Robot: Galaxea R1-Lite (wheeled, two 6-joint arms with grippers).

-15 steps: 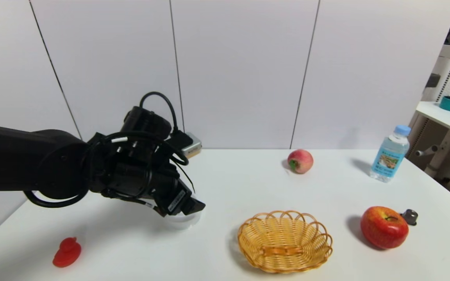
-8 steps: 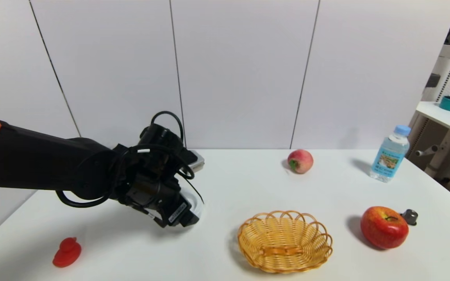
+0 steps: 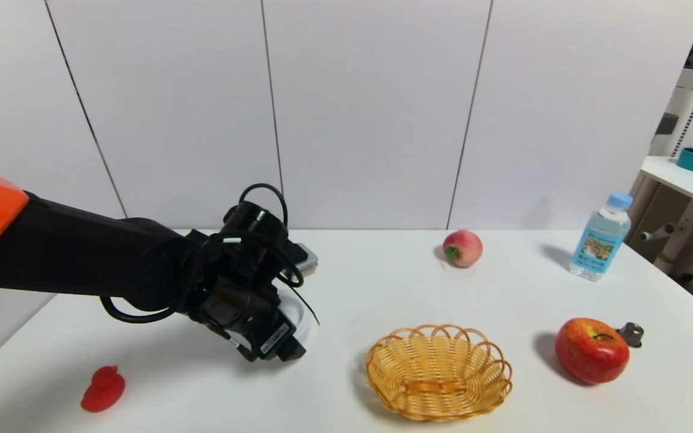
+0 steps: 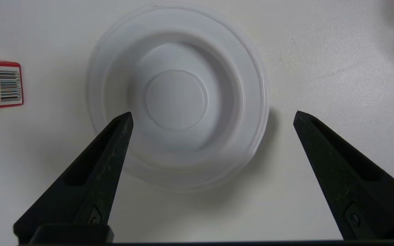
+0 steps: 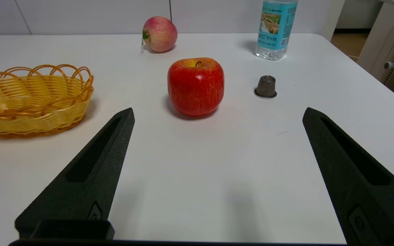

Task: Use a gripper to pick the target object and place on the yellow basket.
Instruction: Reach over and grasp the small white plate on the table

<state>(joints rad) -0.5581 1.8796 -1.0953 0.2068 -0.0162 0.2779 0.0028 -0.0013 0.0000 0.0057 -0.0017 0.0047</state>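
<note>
White desk point(image 3: 382, 282), plain wall behind. Left tool point(image 4: 212, 114) is spread wide, hovering right above the white dish point(image 4: 178, 95), which sits near the desk's left side; one finger overlaps the rim, other's outside. Basket point(image 3: 438, 371) waits further right. Right tool point(image 5: 217, 112) parked, wide too.

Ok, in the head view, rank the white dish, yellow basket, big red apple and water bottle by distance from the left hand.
1. White dish, directly under the left hand.
2. Yellow basket, to its right.
3. Big red apple, farther right.
4. Water bottle, far right corner at the back.
</note>
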